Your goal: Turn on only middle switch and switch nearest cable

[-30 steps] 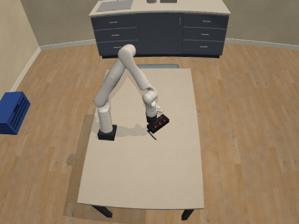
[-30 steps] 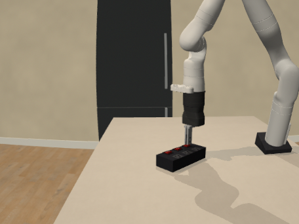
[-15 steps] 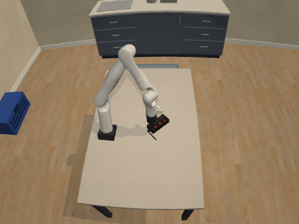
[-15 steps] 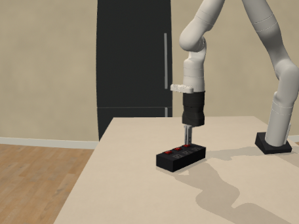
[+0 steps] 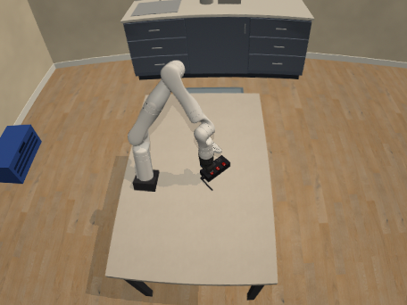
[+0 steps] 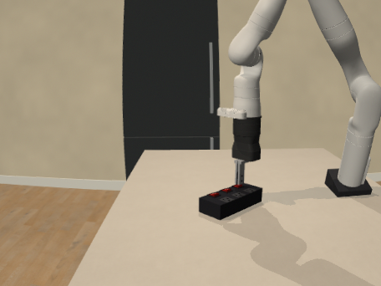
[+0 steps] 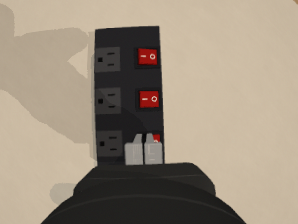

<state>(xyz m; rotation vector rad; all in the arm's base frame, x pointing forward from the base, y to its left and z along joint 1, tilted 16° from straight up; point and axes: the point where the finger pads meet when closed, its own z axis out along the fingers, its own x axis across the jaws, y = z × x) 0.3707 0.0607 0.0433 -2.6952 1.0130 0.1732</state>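
Black, the body of the end effector (image 7: 144, 151) fills the bottom of the wrist view; its two pale fingers are clenched together with nothing between them, and their tips stand at the near end of the power strip (image 7: 128, 92), at 6 o'clock in that view. The tips cover most of the nearest switch (image 7: 156, 139), so I cannot tell how it is set. From the top view the thin cable (image 5: 207, 183) leaves the strip at this same end, so this seems to be the switch nearest the cable.

One risk is position: the fingers sit partly over the gap between the socket and the switch, toward 9 o'clock. A push there can miss the rocker or only half-tip it, and it could spring back.

Farther, toward 12 o'clock, lie the middle switch (image 7: 149, 100) and then the far switch (image 7: 148, 56), both red. Their states are not readable to me, so a wrong count of what is on is possible.

The strip lies flat on the desk (image 6: 167, 251), well apart from the edges. A hard push at its end can tilt or slide it, because nothing holds it.
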